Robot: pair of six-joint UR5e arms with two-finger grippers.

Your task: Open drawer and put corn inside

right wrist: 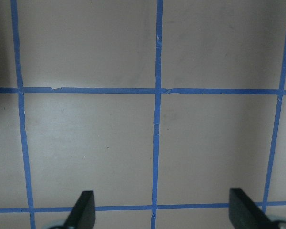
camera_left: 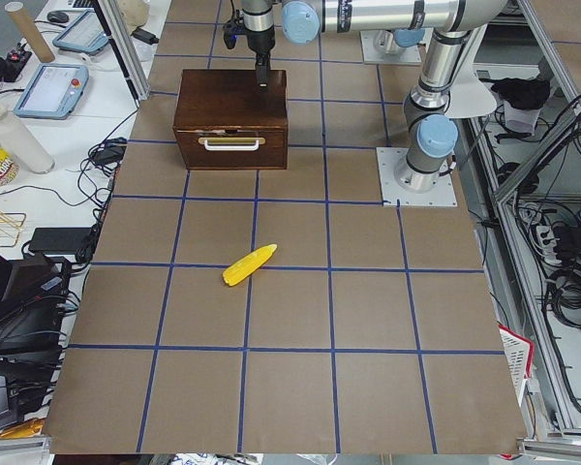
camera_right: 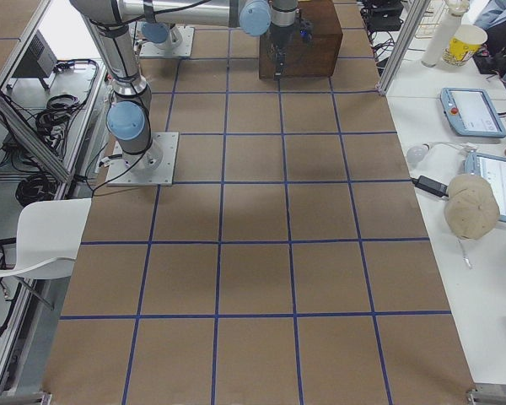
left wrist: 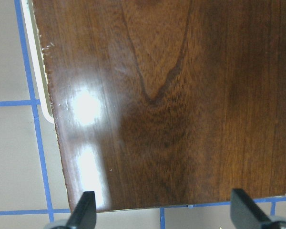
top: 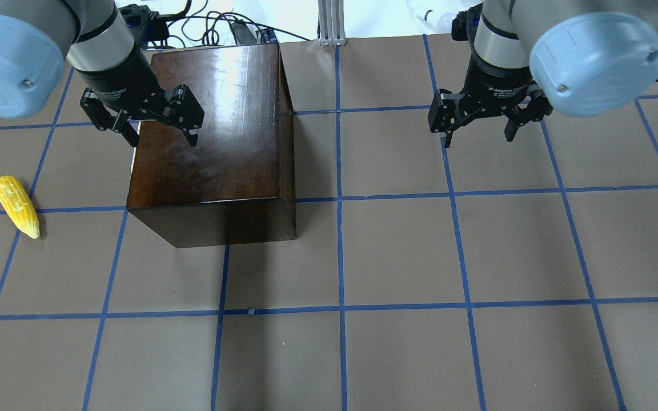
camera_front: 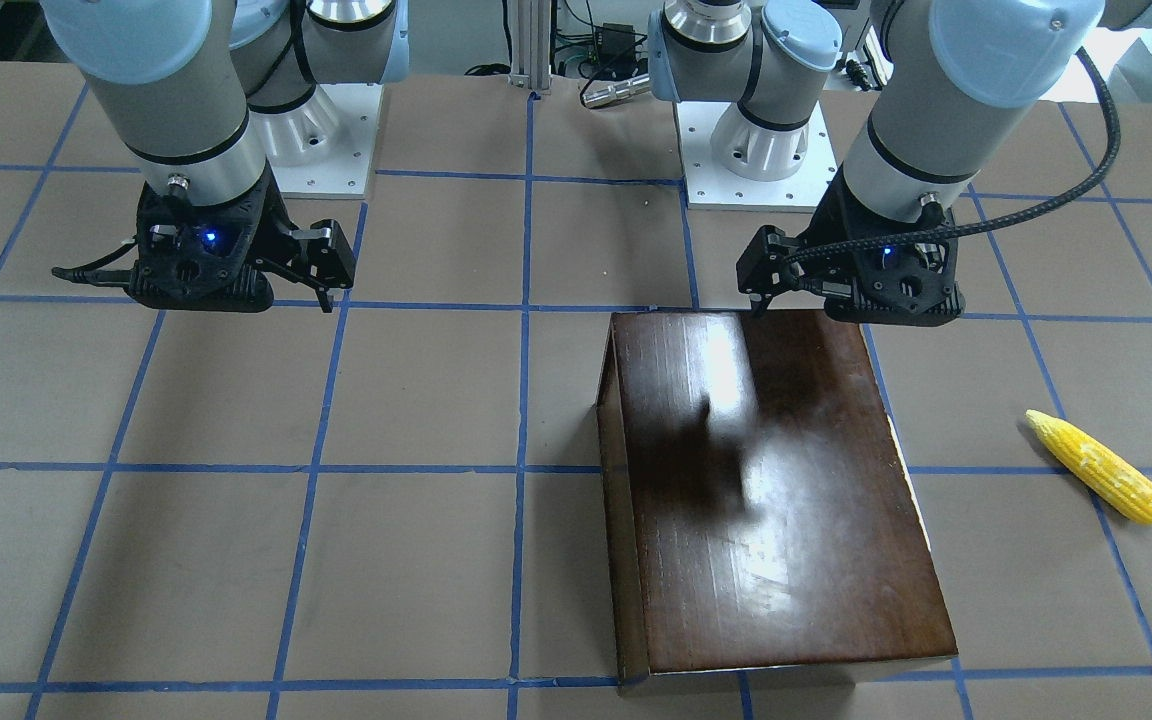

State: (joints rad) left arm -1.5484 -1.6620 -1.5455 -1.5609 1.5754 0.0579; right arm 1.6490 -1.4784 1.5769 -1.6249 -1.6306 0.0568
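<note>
I have the left gripper [top: 163, 138] hanging over the glossy top of the dark-brown box [top: 220, 142], near the edge on the drawer's side. Its fingers [left wrist: 84, 210] are spread wide and hold nothing. The left wrist view looks straight down on the wood grain, with a pale strip showing past the box's edge.

The drawer [camera_left: 232, 150] sits shut, its front flush with the box. I only see this face from the camera at the table's left end, where a pale handle [camera_left: 232, 142] runs across it.

The corn [top: 16, 206] lies on the table [top: 397, 257] on my left side, well apart from the box and out in front of the drawer face. It rests across a blue tape line [top: 454, 197] with its pointed end towards the robot. Neither gripper touches it.

The right gripper [top: 477, 137] hovers above bare brown table, well apart from the box. Its fingers [right wrist: 83, 210] are parted too, with nothing between them. The right wrist view shows only the table surface and the tape grid below.

From the front-facing camera the box top catches a bright glare, and the left gripper's tip sits just over the box's far edge.
</note>
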